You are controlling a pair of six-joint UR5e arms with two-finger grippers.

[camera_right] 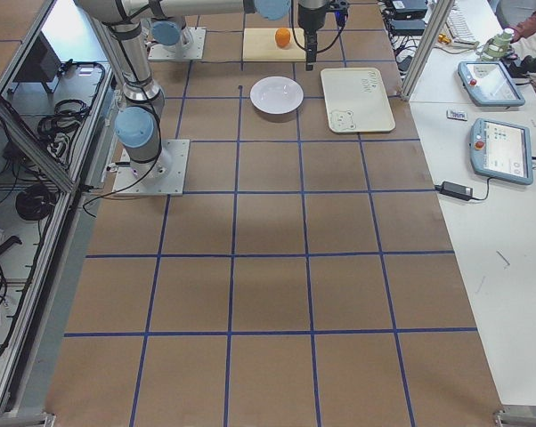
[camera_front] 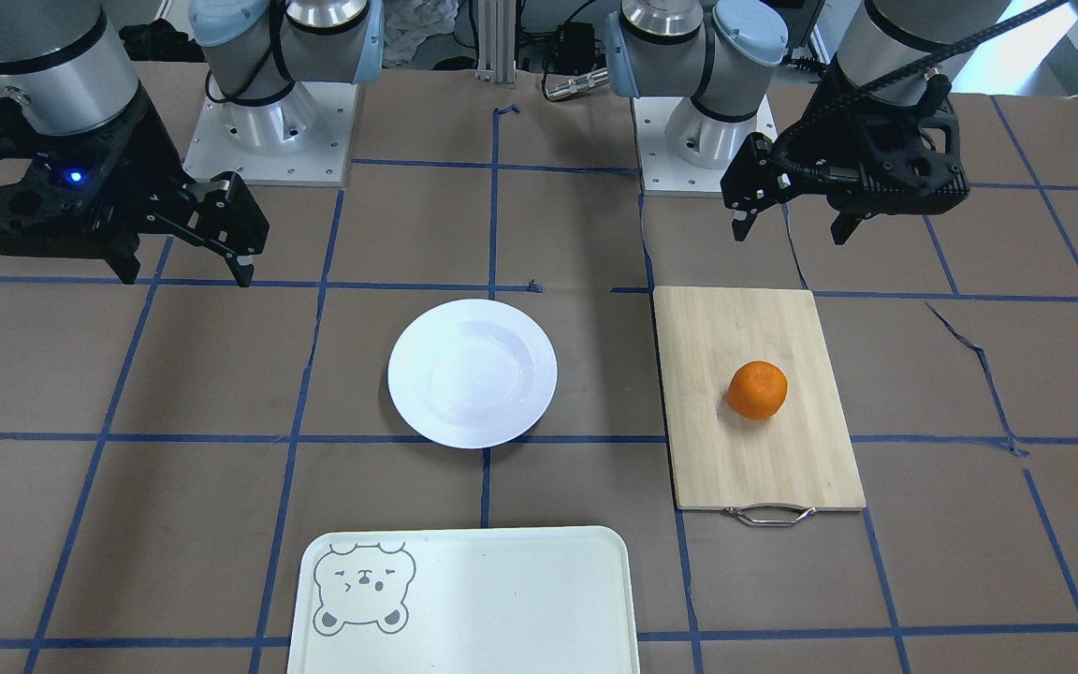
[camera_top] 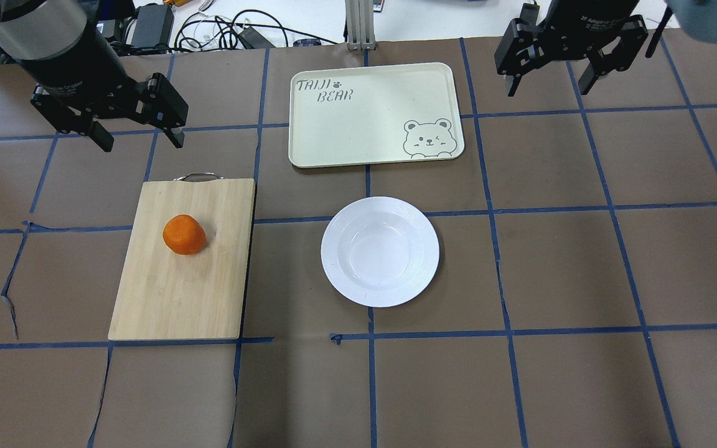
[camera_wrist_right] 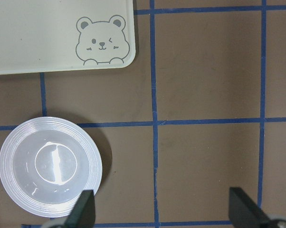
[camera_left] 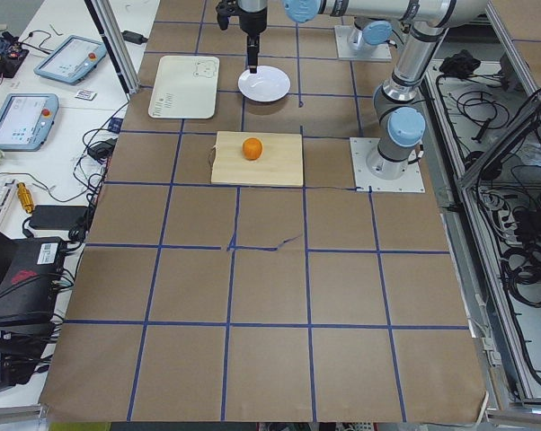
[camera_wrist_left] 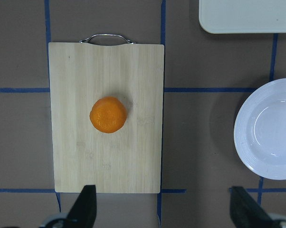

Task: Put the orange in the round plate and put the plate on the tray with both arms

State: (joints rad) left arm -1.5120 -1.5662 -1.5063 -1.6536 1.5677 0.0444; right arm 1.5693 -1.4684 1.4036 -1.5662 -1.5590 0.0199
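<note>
The orange (camera_front: pixel 757 389) (camera_top: pixel 183 234) (camera_wrist_left: pixel 108 114) rests on a bamboo cutting board (camera_top: pixel 172 292). An empty round white plate (camera_front: pixel 408 374) (camera_top: pixel 333 249) (camera_wrist_right: pixel 7 166) lies mid-table beside the board. Beyond the plate from the robot lies the cream tray (camera_front: pixel 502 599) (camera_top: pixel 358 118) (camera_wrist_right: pixel 38 38) with its bear face. My left gripper (camera_top: pixel 142 143) (camera_front: pixel 790 232) (camera_wrist_left: pixel 164 211) hangs open and empty above the table. My right gripper (camera_top: pixel 548 87) (camera_front: pixel 188 276) (camera_wrist_right: pixel 164 211) is open and empty too, raised to the right of the tray.
The board's metal handle (camera_front: pixel 769 514) points away from the robot. Blue tape lines grid the brown tabletop. Cables and a power brick (camera_top: pixel 153 25) lie past the far edge. Tablets (camera_right: pixel 504 147) sit on a side bench.
</note>
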